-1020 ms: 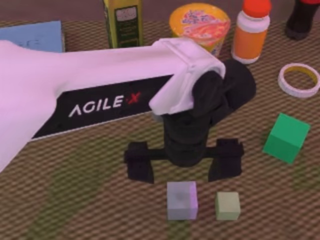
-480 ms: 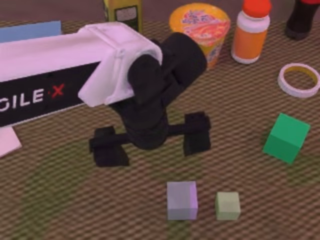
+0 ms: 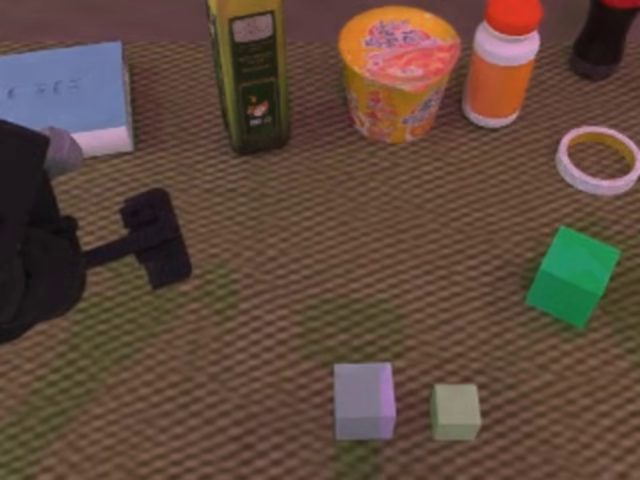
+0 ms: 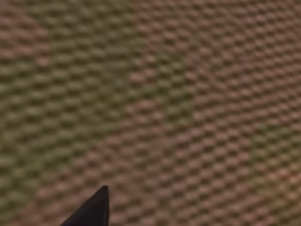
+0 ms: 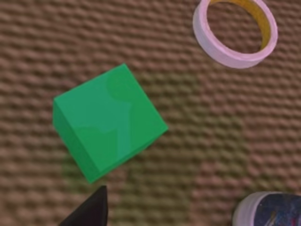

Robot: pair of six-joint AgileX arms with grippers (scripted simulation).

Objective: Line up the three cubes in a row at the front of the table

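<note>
Emerald cube [image 3: 573, 276]: largest of the three cubes, at the right side of the table [image 3: 300, 250], well behind the front pair and turned at an angle to them; the one block not yet in the row.
Handling, judged: a plain matte rigid block, probably light and not slippery; flat parallel faces suit a pinch across two opposite sides, with the fingers turned to match its rotation.
Purple cube [image 3: 364, 401]: at the front, near centre, square to the table edge.
Mint cube [image 3: 455, 411]: smallest, just beside the purple one on its right, apart by a narrow gap; the row's open end lies to its right.
Right gripper: not in the top view; its wrist camera looks down on the emerald cube [image 5: 108, 123], but it does not hang above that block. Only one dark finger tip [image 5: 89, 209] shows; whether the claw is spread or closed cannot be told.
Left gripper [image 3: 120, 245]: at the table's left edge, empty; one finger [image 3: 155, 236] is visible, and its spread cannot be told.
Tape ring [image 3: 598, 158]: behind the emerald cube, near enough to mind when approaching.
</note>
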